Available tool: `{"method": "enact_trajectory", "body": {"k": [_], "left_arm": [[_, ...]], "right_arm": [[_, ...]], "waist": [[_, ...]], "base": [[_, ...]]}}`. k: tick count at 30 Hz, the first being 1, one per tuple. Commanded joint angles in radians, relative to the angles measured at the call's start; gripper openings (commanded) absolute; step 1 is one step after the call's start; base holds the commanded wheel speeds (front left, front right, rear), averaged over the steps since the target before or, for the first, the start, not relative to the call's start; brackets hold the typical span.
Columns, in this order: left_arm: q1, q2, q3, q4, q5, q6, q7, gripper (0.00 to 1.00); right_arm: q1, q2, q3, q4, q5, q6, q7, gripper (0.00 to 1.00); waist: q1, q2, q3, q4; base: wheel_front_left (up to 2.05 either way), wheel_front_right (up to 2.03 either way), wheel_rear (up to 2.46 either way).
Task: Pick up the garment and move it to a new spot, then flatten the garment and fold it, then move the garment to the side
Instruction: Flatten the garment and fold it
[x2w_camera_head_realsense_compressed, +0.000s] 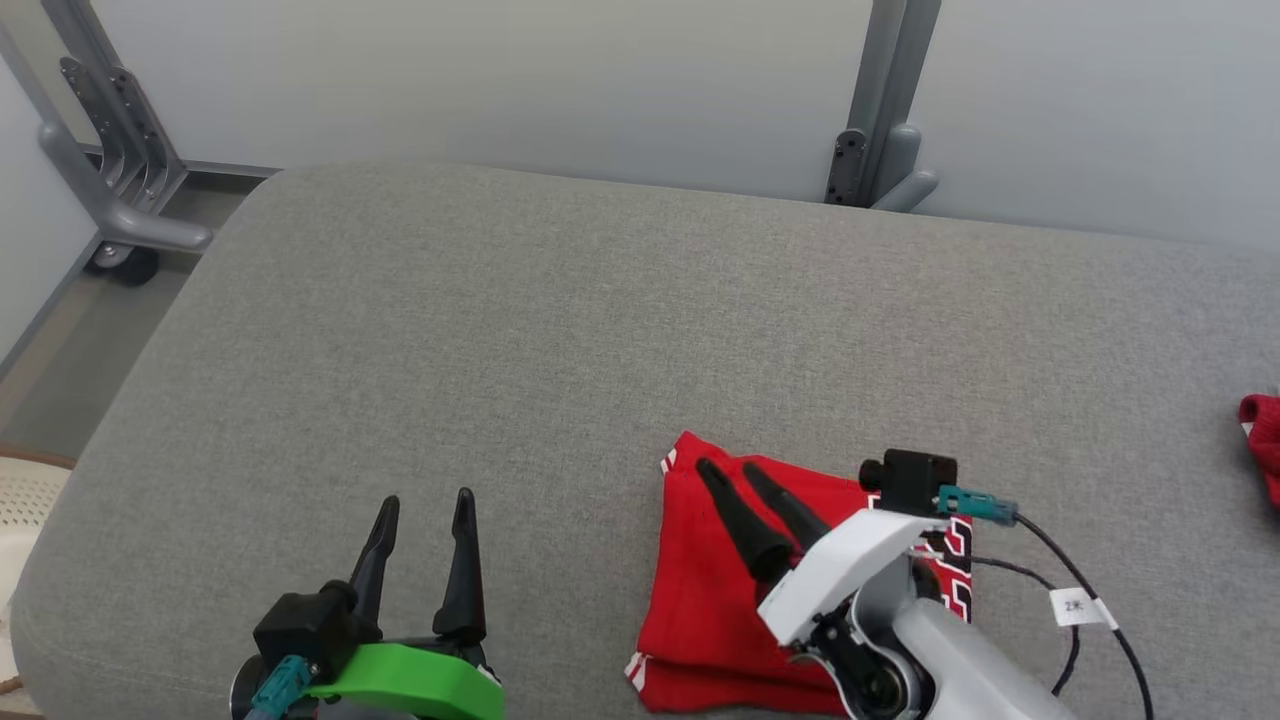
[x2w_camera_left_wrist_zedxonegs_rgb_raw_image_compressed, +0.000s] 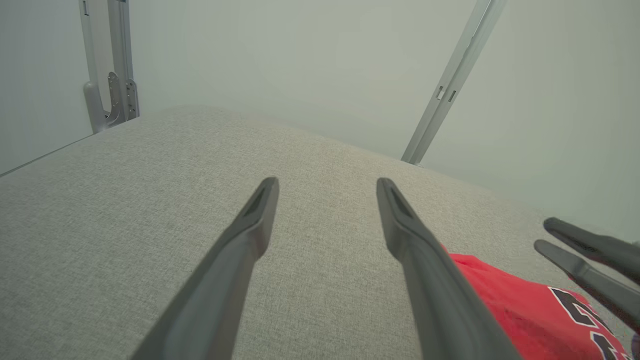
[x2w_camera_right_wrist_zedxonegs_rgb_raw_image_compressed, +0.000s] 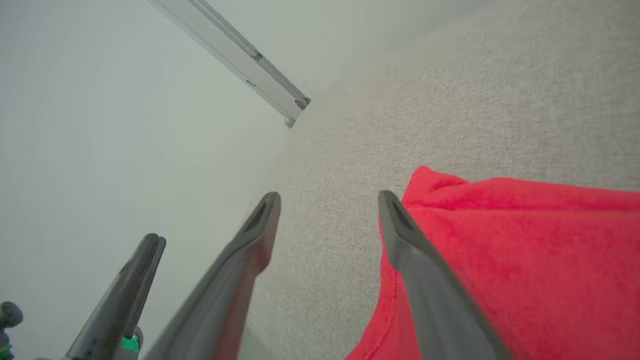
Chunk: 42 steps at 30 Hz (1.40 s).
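The left gripper (x2w_camera_head_realsense_compressed: 427, 497) stands open and empty; the right gripper (x2w_camera_head_realsense_compressed: 727, 467) hovers spread, holding nothing, over the red garment (x2w_camera_head_realsense_compressed: 700, 590), folded flat at the near edge of the grey cushion (x2w_camera_head_realsense_compressed: 600, 330), so folding looks done, perhaps the move aside too. The head view gives only part of its shape; the left wrist view shows black lettering (x2w_camera_left_wrist_zedxonegs_rgb_raw_image_compressed: 575, 305).

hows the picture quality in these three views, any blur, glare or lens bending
Head view: even soft light, no glare, the grey woven cushion and the folded red garment sharp. Left wrist view: hazy and washed out, the left gripper looms large under the wide lens. Right wrist view: the right gripper and the garment look soft-edged.
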Motion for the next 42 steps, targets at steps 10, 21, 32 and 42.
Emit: {"method": "enact_trajectory", "body": {"k": [10, 21, 32, 42], "left_arm": [[0.020, -0.002, -0.012, -0.012, 0.021, -0.001, -0.003, 1.00], [0.014, 0.014, 0.004, -0.017, 0.043, 0.014, -0.003, 1.00], [0.057, 0.019, 0.058, -0.024, 0.085, 0.024, -0.003, 1.00], [0.043, 0.017, 0.070, -0.012, 0.121, 0.003, -0.003, 1.00]], "right_arm": [[0.059, -0.067, -0.284, -0.070, -0.478, 0.000, -0.198, 1.00], [0.270, -0.008, -0.548, -0.354, -0.840, 0.000, -0.200, 1.00], [0.400, -0.001, -0.619, -0.452, -0.803, 0.000, -0.200, 1.00], [0.404, -0.001, -0.617, -0.413, -0.799, 0.000, -0.200, 1.00]], "waist": [[0.0000, 0.0000, -0.010, -0.082], [0.0000, 0.0000, -0.016, -0.170], [0.0000, 0.0000, -0.016, -0.201], [0.0000, 0.0000, -0.017, -0.179]], "base": [[0.00, 0.00, 0.00], [0.00, 0.00, 0.00], [0.00, 0.00, 0.00], [0.00, 0.00, 0.00]]}}
